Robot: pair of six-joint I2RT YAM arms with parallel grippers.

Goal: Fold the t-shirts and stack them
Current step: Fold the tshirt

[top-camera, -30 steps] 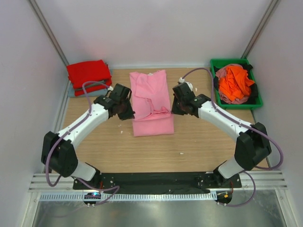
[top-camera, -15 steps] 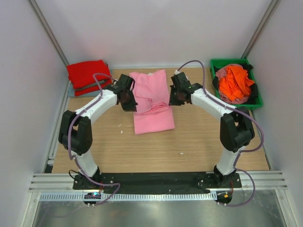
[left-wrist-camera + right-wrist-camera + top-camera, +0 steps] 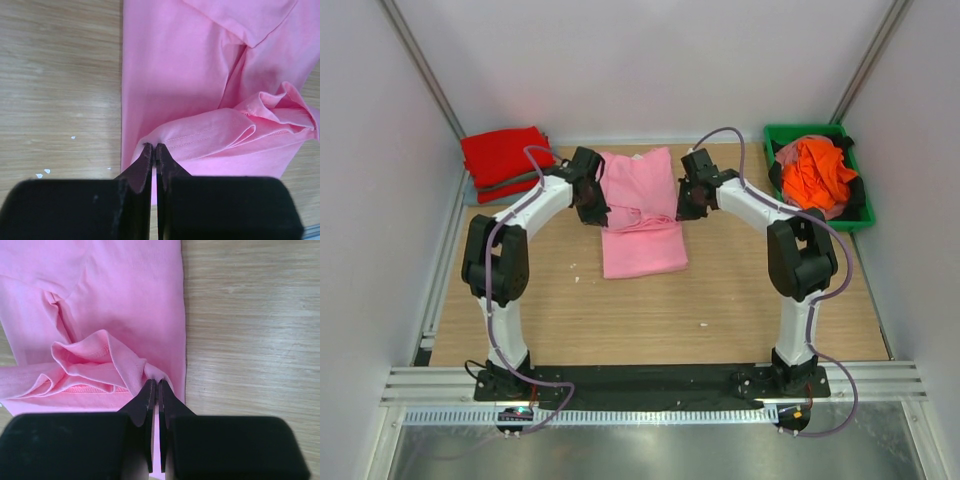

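A pink t-shirt (image 3: pixel 640 215), red t-shirt (image 3: pixel 505 152), orange t-shirt (image 3: pixel 817 172), green bin (image 3: pixel 803 129)

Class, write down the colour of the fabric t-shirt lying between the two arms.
The soft fabric t-shirt is light pink, clearest in the left wrist view.

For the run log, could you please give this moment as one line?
pink shirt: mid-fold | left tool: shut on it | right tool: shut on it | red shirt: folded, far left

- The right gripper (image 3: pixel 156 382) has its black jaws pressed together, pinching a raised fold at the pink t-shirt's (image 3: pixel 115 300) right edge.
- The fold bunches up leftward from the pinch, its stitched hem showing.
- Bare wooden table (image 3: pixel 250 325) lies to the right.
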